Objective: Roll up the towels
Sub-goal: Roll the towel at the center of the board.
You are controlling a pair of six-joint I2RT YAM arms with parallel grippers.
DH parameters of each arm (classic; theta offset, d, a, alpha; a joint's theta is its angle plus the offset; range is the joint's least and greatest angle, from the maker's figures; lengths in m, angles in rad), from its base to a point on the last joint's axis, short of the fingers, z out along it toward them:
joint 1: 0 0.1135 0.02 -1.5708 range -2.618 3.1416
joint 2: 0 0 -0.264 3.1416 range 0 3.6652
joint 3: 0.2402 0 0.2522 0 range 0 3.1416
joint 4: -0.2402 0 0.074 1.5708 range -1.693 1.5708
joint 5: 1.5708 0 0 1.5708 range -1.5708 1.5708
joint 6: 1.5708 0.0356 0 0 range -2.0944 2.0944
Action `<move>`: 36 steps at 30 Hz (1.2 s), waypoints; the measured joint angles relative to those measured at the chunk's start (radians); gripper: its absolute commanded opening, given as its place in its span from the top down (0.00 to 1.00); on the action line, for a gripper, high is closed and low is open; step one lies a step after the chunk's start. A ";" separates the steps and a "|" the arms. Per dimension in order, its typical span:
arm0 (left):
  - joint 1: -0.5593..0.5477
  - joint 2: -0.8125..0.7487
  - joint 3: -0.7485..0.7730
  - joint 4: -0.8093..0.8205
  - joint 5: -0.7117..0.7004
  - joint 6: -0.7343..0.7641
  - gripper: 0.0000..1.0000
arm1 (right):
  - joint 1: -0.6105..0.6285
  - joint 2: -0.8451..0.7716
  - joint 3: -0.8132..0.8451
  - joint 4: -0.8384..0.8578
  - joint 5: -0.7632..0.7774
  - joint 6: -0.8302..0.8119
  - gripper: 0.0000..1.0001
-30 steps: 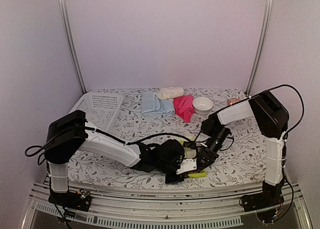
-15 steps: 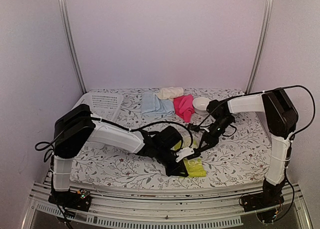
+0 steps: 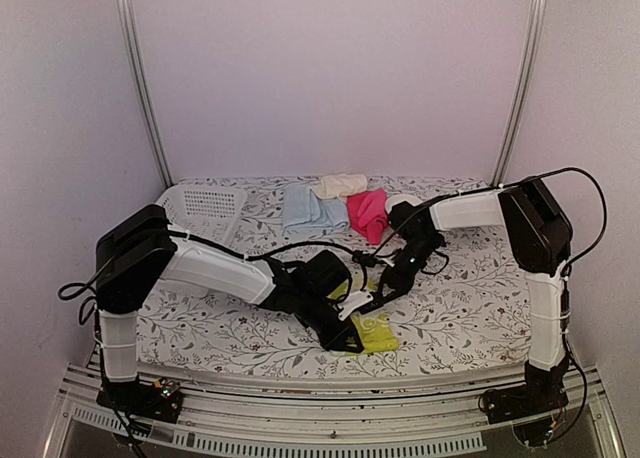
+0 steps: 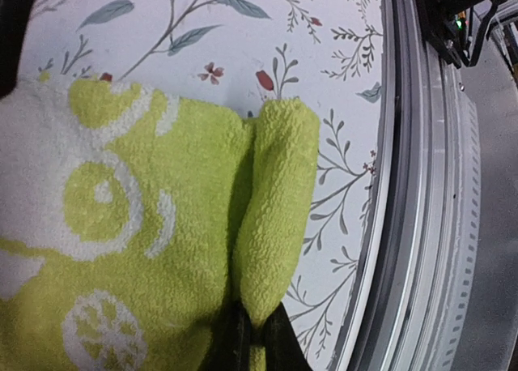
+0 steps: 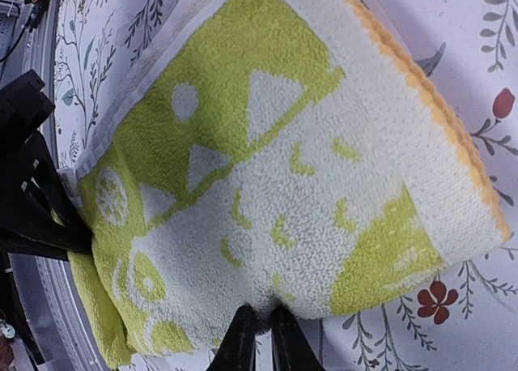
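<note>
The yellow-green towel (image 3: 377, 332) with white pattern lies near the table's front edge, partly under both grippers. My left gripper (image 3: 350, 316) is shut on a raised fold of the yellow-green towel (image 4: 162, 225), the fingertips (image 4: 257, 337) pinching it near the front rail. In the right wrist view my right gripper (image 5: 261, 326) is slightly open at the near edge of the same towel (image 5: 283, 168); from above, the right gripper (image 3: 380, 296) sits at the towel's back side. At the back lie the hot pink towel (image 3: 368, 214), the light blue towel (image 3: 305, 209) and the cream towel (image 3: 340, 185).
A white slotted basket (image 3: 205, 210) stands at the back left. A white bowl (image 3: 398, 201) shows partly behind the right arm. The metal front rail (image 4: 437, 185) runs close beside the towel. The floral table covering (image 3: 470, 308) spreads to the right.
The right gripper has shifted left and back. The right gripper has partly closed at the towel's edge. More of the yellow-green towel now shows on the table.
</note>
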 measured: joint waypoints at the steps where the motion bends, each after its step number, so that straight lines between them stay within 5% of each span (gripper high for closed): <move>1: 0.003 -0.008 -0.012 0.004 -0.002 -0.016 1.00 | -0.001 -0.006 -0.010 0.006 0.002 0.003 0.88; 9: 0.032 -0.026 -0.069 0.065 0.021 -0.132 1.00 | -0.049 -0.150 -0.114 0.024 0.030 0.004 0.82; 16: 0.069 -0.026 -0.104 0.129 0.087 -0.221 1.00 | -0.066 -0.519 -0.276 0.066 -0.037 -0.067 0.82; 21: 0.098 -0.026 -0.136 0.181 0.138 -0.292 1.00 | 0.032 -0.712 -0.455 0.150 0.000 -0.141 0.77; 28: 0.137 -0.009 -0.169 0.262 0.216 -0.406 1.00 | 0.265 -0.723 -0.584 0.290 0.183 -0.193 0.70; 36: 0.150 0.001 -0.175 0.287 0.246 -0.454 1.00 | 0.395 -0.628 -0.586 0.455 0.336 -0.224 0.67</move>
